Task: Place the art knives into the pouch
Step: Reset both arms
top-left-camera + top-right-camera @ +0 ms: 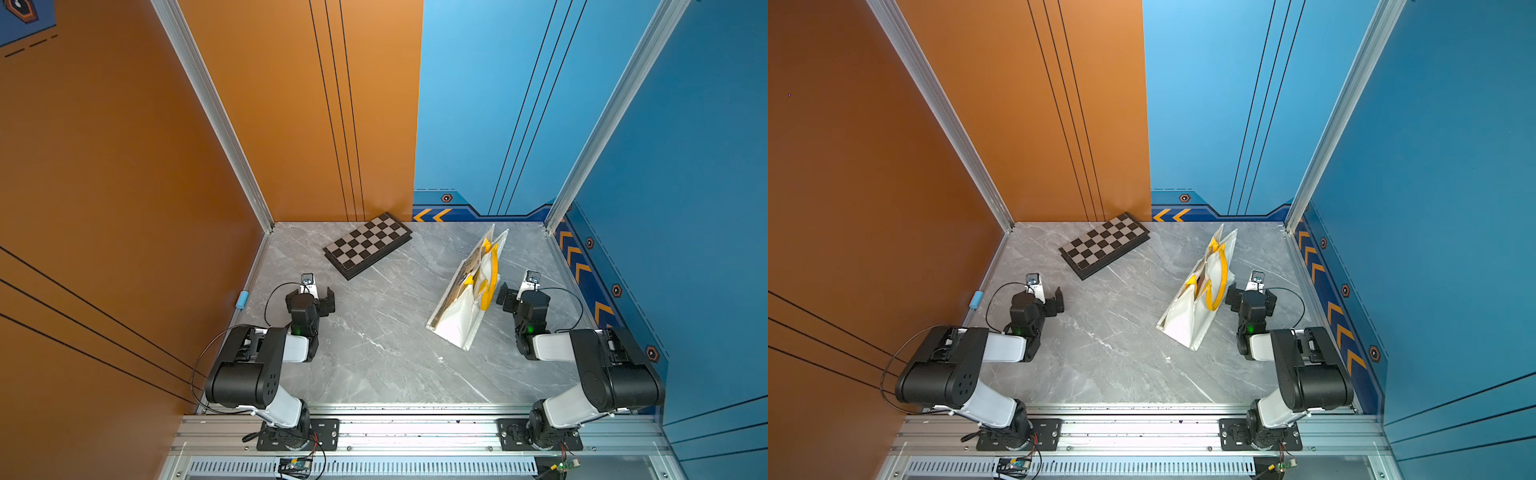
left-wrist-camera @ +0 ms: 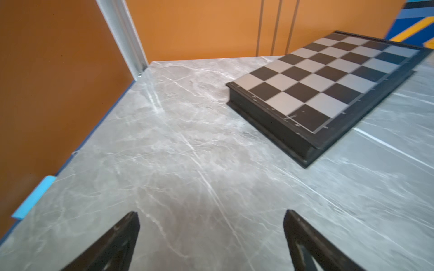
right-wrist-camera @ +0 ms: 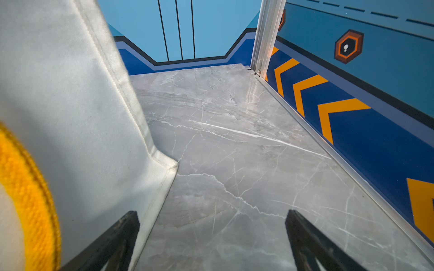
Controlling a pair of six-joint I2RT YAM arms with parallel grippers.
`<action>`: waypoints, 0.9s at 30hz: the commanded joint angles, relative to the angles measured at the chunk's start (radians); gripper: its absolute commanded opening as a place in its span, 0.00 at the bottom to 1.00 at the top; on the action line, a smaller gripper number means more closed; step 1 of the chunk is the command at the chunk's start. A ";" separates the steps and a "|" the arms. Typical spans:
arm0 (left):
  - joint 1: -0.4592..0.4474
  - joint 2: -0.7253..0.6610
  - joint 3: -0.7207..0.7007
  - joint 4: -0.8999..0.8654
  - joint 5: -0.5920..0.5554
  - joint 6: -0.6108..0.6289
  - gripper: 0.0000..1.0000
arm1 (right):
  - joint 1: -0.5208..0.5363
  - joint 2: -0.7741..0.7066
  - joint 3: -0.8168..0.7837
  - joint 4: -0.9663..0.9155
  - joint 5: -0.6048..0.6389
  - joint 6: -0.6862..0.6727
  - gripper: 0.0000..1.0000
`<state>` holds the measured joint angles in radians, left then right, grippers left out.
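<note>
Now the pouch [image 1: 459,326] stands open, contents unclear.

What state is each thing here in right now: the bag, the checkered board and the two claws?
pouch, standing upright, mouth open, yellow handles drooping.
chessboard, folded shut, lying flat.
left gripper, open, empty.
right gripper, open, empty, close beside the pouch.

The pouch [image 1: 457,328] was cream-white with yellow handles [image 1: 493,272]. The chessboard [image 1: 367,243] showed black and pale grey squares in a black frame. The desk [image 1: 374,353] was grey marble veined white. The walls [image 1: 124,166] were orange and blue, with orange chevrons [image 3: 340,106]
</note>
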<state>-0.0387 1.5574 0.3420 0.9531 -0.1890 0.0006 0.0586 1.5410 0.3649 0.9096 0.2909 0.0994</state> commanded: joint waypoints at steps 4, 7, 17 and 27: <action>0.057 0.002 0.011 0.010 0.143 -0.027 0.98 | 0.001 0.002 -0.007 0.023 -0.002 -0.021 1.00; 0.015 -0.017 -0.008 0.012 0.202 0.054 0.98 | 0.001 0.002 -0.007 0.022 -0.003 -0.020 1.00; 0.039 0.004 0.025 -0.009 0.093 -0.017 0.98 | 0.003 0.002 -0.006 0.022 -0.002 -0.022 1.00; -0.021 0.008 0.029 -0.008 -0.049 0.011 0.98 | 0.003 0.002 -0.006 0.019 -0.001 -0.022 1.00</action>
